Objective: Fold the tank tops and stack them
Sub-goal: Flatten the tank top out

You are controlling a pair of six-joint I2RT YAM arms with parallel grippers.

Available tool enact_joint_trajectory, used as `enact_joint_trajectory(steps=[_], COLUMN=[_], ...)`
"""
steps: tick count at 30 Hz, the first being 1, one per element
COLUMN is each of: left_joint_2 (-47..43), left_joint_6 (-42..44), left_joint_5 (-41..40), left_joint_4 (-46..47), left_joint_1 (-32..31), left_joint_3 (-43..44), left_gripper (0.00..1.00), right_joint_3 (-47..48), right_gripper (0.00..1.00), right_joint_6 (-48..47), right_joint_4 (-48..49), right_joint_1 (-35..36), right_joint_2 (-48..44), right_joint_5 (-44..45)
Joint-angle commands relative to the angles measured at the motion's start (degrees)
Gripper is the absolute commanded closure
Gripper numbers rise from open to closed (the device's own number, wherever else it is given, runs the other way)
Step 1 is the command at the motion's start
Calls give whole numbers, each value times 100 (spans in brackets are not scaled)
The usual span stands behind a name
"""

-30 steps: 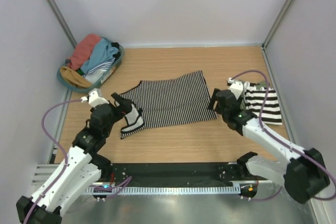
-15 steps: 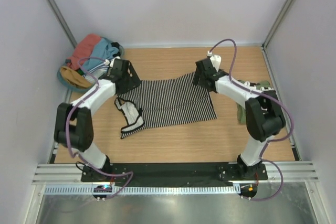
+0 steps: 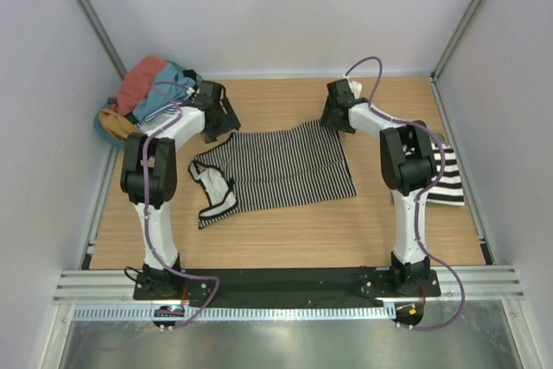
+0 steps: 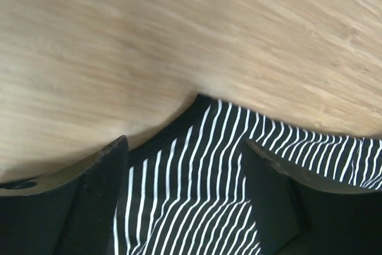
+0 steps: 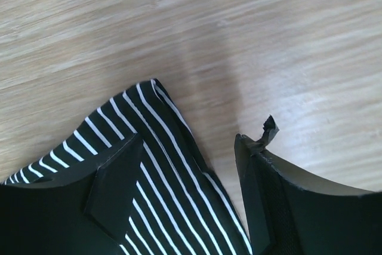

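striped tank top (image 3: 281, 166): spread flat, centre | folded striped top (image 3: 448, 183): far right | coloured tops (image 3: 145, 84): heaped far-left

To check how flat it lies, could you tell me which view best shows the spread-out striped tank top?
The top external view: it alone shows the whole spread-out striped tank top, lying on the table. The left wrist view shows only one far corner, the right wrist view only the other.

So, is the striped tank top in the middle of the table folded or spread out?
Mostly spread: the striped tank top lies flat on the table; only its strap end on the left is bunched up.
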Motion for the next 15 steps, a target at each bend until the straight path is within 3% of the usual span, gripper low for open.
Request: enact_joint_trajectory(steps=[1,4,7,9,11,13,14,15], left_joint_2=[299,659,888,959,1020,1064,1073,1108], left_joint_6=[120,138,103,77,77,77,77,94], left_joint_5=[87,210,359,403,403,570,553,509], left_joint_4=[-146,-287,-305,-305,-296,-244,-209,-200], left_joint_1=[7,16,16,7,7,16,16,16], left_joint_3=[441,749,872,881,881,881,890,969], left_gripper=[25,35,43,46,55,73,79,91], right_joint_3=[454,612,762,770,788,840,893,937], right_gripper=[30,36,49,65,82,89,89,89], right_joint_6=[-274,-274,-274,-292,-283,-274,-274,-283], right_joint_4=[130,60,-28,7,33,-19,-36,-45], right_joint_1=[-47,-38,-38,-47,-47,-64,-82,-91], right_joint_2=[134,284,425,451,469,495,521,548], right_joint_5=[-534,-552,-447,-420,-359,-280,-184,-157])
